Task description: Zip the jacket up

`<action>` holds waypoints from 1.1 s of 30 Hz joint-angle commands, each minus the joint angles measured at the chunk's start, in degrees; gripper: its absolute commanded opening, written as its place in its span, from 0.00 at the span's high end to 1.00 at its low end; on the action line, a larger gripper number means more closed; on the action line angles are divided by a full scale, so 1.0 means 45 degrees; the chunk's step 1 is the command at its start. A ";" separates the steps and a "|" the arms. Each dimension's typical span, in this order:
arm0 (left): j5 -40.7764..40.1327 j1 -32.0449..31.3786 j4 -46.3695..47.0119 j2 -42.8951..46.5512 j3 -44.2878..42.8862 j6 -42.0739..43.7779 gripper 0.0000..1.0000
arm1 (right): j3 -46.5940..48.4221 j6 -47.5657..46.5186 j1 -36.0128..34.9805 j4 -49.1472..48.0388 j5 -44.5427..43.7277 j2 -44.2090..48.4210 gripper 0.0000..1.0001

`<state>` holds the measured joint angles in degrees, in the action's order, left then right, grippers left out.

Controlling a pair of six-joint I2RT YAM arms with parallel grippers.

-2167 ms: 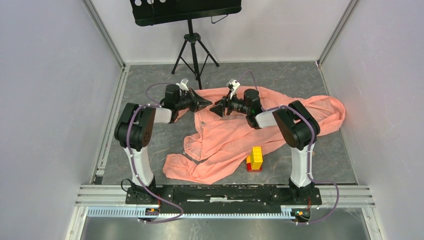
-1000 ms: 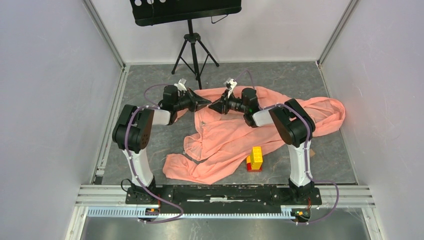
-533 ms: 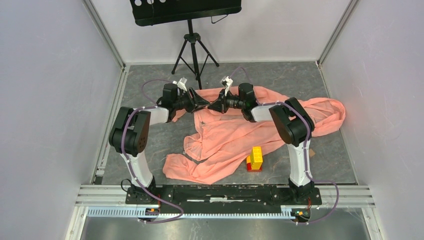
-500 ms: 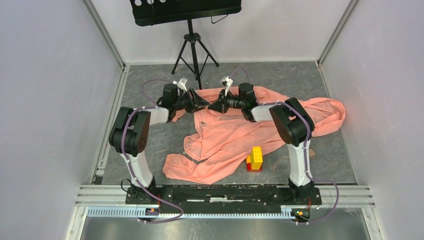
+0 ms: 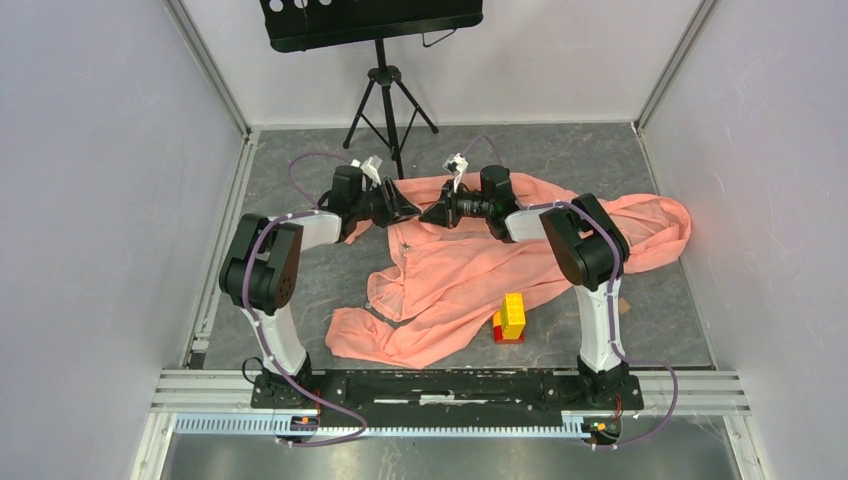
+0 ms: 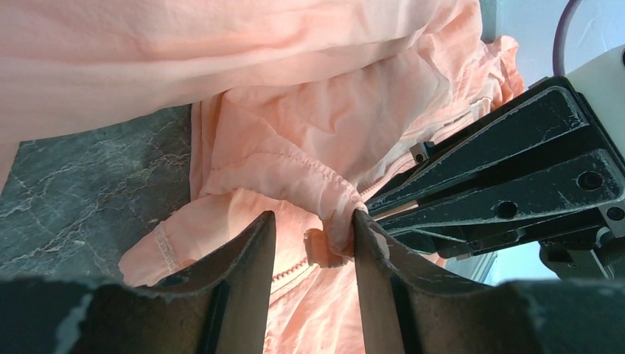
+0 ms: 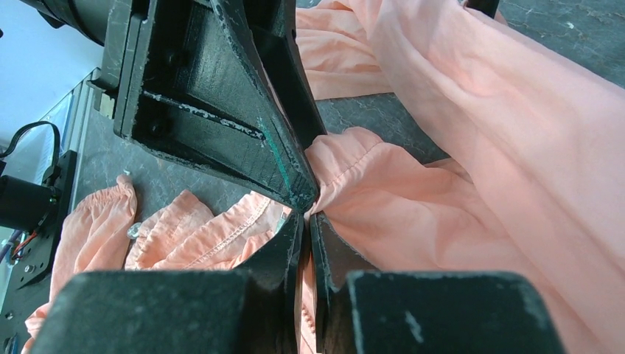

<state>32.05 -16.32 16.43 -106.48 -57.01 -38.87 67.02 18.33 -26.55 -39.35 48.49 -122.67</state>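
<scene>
The jacket (image 5: 470, 270) is sprawling from table centre toward 3 o'clock. The right gripper (image 7: 308, 217) is pinching a fold at its 12 o'clock edge while the left gripper (image 6: 313, 225) is gaping around loose fabric. I'm guessing it's risking bunching cloth instead of catching the zipper.

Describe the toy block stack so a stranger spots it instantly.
Find the big salmon-pink thin-fabric jacket sprawled across the grey marbled table. At its near edge stands a small yellow-and-red plastic block stack, the only hard, boxy thing against that soft cloth.
</scene>
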 commanded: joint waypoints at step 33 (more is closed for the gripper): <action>-0.0681 -0.0402 -0.1570 0.1159 -0.0299 0.0121 0.98 | -0.2355 -0.0263 0.0613 -0.2166 -0.0651 0.1971 0.43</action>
<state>24.75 -19.86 8.43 -100.73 -56.42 -32.60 61.87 19.81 -24.77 -43.48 47.00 -121.05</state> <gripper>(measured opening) 0.032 0.511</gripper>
